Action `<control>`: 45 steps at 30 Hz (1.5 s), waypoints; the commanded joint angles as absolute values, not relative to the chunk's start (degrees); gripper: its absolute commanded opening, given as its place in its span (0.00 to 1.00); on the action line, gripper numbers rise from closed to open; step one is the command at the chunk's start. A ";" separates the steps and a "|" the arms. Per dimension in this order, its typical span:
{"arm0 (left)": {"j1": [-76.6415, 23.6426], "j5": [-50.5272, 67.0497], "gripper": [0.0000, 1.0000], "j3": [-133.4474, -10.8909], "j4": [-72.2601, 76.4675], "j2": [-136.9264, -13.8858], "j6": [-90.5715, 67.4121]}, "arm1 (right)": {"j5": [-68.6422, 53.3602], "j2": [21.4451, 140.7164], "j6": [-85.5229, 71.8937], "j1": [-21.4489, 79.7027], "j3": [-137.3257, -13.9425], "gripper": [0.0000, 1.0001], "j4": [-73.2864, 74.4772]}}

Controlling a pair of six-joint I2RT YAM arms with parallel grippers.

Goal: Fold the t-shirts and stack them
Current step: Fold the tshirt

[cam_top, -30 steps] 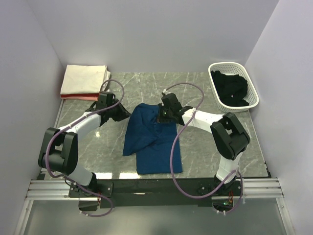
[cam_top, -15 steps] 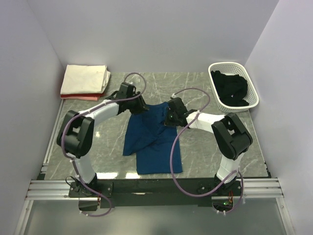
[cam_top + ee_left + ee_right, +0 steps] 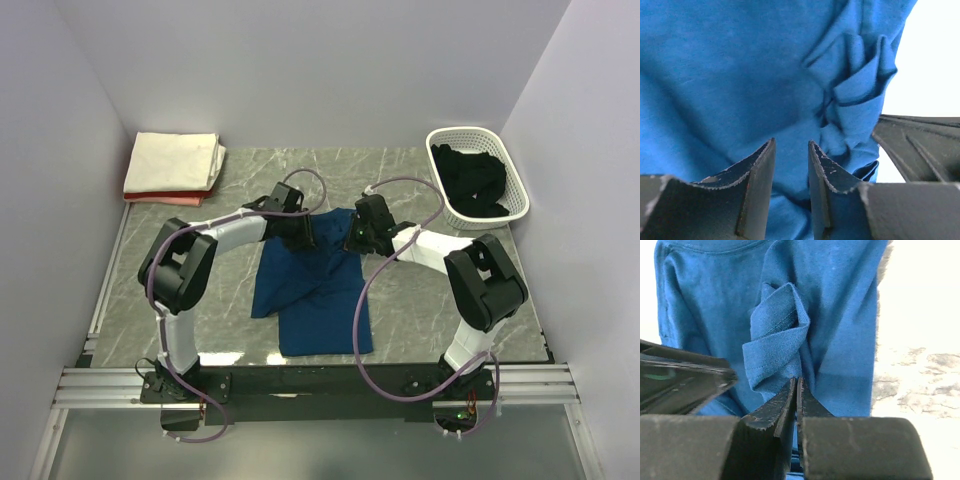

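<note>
The navy blue t-shirt [image 3: 315,300] lies partly folded mid-table, its top edge bunched. My left gripper [image 3: 303,235] hovers over its upper left part. In the left wrist view the left gripper [image 3: 791,142] is open, a narrow gap between its fingers, with blue cloth [image 3: 740,75] below. My right gripper [image 3: 355,238] is at the shirt's upper right. In the right wrist view the right gripper [image 3: 797,380] is all but closed, a crumpled fold of the shirt [image 3: 775,340] at its tips. Cream-white and pink-red folded t-shirts [image 3: 172,165] are stacked at the back left. A black t-shirt [image 3: 470,180] fills the basket.
The white lattice basket [image 3: 520,195] stands at the back right, against the right wall. Grey walls close in the left, back and right sides. Purple cables loop above both wrists. Bare marble table [image 3: 420,300] shows right of the shirt.
My left arm has swung right, from beside the shirt to over its upper left edge. My right gripper has shifted right, and the shirt's top edge has spread right with it.
</note>
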State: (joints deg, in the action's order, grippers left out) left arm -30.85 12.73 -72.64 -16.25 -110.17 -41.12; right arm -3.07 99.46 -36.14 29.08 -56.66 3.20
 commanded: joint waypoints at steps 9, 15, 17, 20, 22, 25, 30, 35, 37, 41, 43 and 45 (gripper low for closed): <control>-33.31 15.12 0.39 -77.69 -12.74 -115.39 -41.04 | -5.45 98.44 -36.65 28.04 -56.51 0.09 0.70; -33.57 16.61 0.40 -78.22 -10.55 -116.63 -42.45 | -5.71 98.52 -36.74 27.95 -56.16 0.08 0.53; -33.57 17.22 0.39 -78.40 -10.11 -116.89 -42.89 | -5.89 98.61 -36.74 27.86 -56.08 0.08 0.35; -33.66 17.49 0.37 -78.57 -9.58 -117.24 -43.33 | -6.06 98.70 -36.74 27.86 -56.16 0.08 0.35; -33.57 17.93 0.33 -78.31 -9.23 -117.07 -43.68 | -6.06 98.79 -36.83 27.86 -55.99 0.08 0.26; -33.57 18.19 0.23 -77.43 -8.18 -115.93 -44.12 | -6.42 98.88 -36.91 27.77 -55.99 0.08 0.09; -33.57 18.11 0.06 -75.50 -7.21 -112.86 -44.74 | -6.59 99.05 -37.00 27.86 -55.99 0.08 0.17; -33.66 19.07 0.01 -72.78 -6.07 -109.87 -45.35 | -5.28 98.53 -36.91 27.77 -55.99 0.11 1.23; -33.75 19.16 0.01 -71.38 -5.98 -108.46 -45.70 | -4.75 98.17 -36.91 27.60 -55.90 0.14 1.49; -33.75 18.02 0.01 -69.18 -5.63 -105.48 -45.97 | -4.57 97.56 -36.83 27.25 -55.90 0.25 1.84; -33.75 17.93 0.01 -68.56 -5.89 -104.24 -45.79 | -4.57 97.03 -36.91 27.25 -55.72 0.32 1.93; -33.75 18.11 0.01 -68.20 -5.98 -103.45 -45.79 | -4.57 96.33 -37.09 27.07 -55.72 0.34 2.02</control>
State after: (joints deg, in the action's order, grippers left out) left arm -33.47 17.69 -68.93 -7.92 -106.94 -45.34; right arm -5.65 99.44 -36.64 27.73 -56.53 2.57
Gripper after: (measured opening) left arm 0.013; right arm 0.332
